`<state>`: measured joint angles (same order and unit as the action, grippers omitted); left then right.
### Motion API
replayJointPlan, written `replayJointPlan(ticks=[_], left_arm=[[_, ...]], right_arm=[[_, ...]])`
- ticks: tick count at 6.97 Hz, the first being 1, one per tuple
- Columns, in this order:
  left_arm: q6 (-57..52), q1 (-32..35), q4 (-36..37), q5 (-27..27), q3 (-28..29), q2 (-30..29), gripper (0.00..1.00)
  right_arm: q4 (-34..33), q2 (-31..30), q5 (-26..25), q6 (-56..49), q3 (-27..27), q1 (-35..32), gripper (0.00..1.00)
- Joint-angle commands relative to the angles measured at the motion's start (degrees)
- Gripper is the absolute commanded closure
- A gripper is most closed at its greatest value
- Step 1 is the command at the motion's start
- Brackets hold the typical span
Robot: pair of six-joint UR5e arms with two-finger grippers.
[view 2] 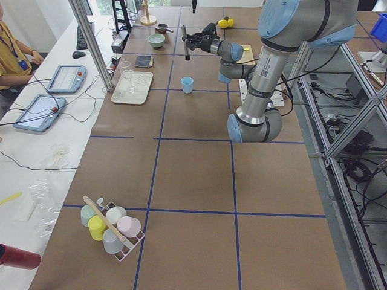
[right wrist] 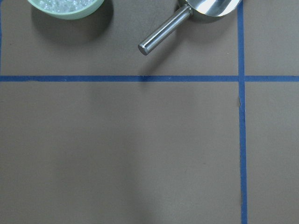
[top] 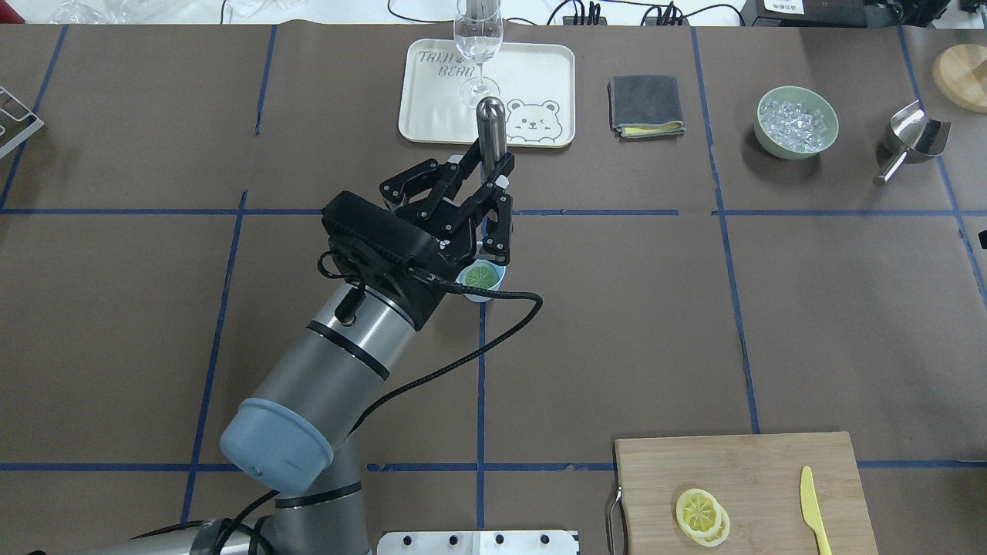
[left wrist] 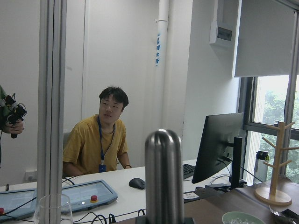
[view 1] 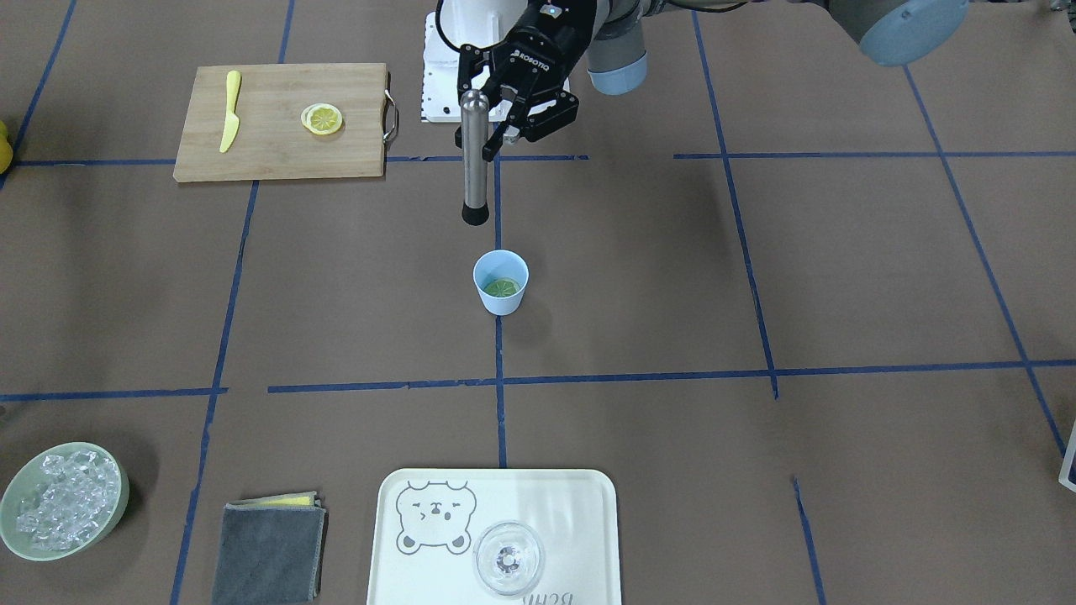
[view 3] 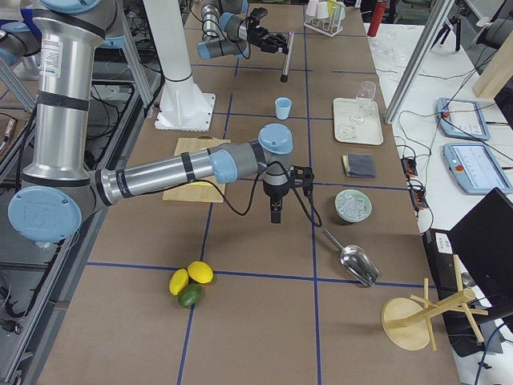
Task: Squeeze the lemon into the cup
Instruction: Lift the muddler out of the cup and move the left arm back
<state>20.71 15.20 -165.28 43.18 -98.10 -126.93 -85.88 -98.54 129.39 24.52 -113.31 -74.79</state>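
Observation:
The light-blue cup [view 1: 501,284] stands at the table's middle, also in the overhead view [top: 484,278]. A round slice [view 1: 502,288] that looks greenish lies in its bottom. Two lemon slices [view 1: 323,118] lie stacked on the wooden cutting board [view 1: 277,160]. My left gripper [view 1: 481,126] is shut on an upright steel rod with a black tip [view 1: 475,168], held high and to one side of the cup. The rod also shows in the left wrist view [left wrist: 163,177]. My right gripper [view 3: 275,210] shows only in the exterior left and right views, low over bare table; I cannot tell its state.
A yellow plastic knife [view 1: 229,111] lies on the board. A tray [view 1: 588,504] holds a clear glass [view 1: 508,558]. A pale-green bowl of ice [view 1: 63,500], a grey cloth [view 1: 269,550] and a steel scoop [top: 910,139] stand along the far side.

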Motion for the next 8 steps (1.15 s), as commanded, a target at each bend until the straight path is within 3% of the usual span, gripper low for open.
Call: replayJointPlan(ticks=[1, 3, 5, 6, 7, 8], left_arm=[[0.2, 3.3, 0.1, 1.0, -0.9, 2.1, 1.0], [0.2, 8.9, 3.6, 1.1, -0.9, 4.7, 1.0], [1.2, 16.0, 3.8, 7.4, -2.0, 13.0, 1.0], [7.1, 21.1, 4.1, 17.5, -1.9, 17.6, 1.0], [11.8, 29.8, 6.3, 33.6, -1.4, 19.4, 1.0], [11.8, 37.1, 15.0, 46.7, -1.6, 19.7, 1.0]], right_arm=[[0.1, -0.2, 0.0, 0.0, -0.1, 0.0, 0.0], [0.2, -0.2, 0.0, 0.3, -0.4, 0.0, 0.0], [0.2, -0.2, 0.1, 0.7, -0.7, 0.0, 0.0], [0.2, -0.2, 0.1, 0.7, -0.8, 0.0, 0.0], [0.2, -0.2, 0.1, 0.7, -0.8, 0.0, 0.0], [0.2, -0.2, 0.1, 0.7, -0.7, 0.0, 0.0]])
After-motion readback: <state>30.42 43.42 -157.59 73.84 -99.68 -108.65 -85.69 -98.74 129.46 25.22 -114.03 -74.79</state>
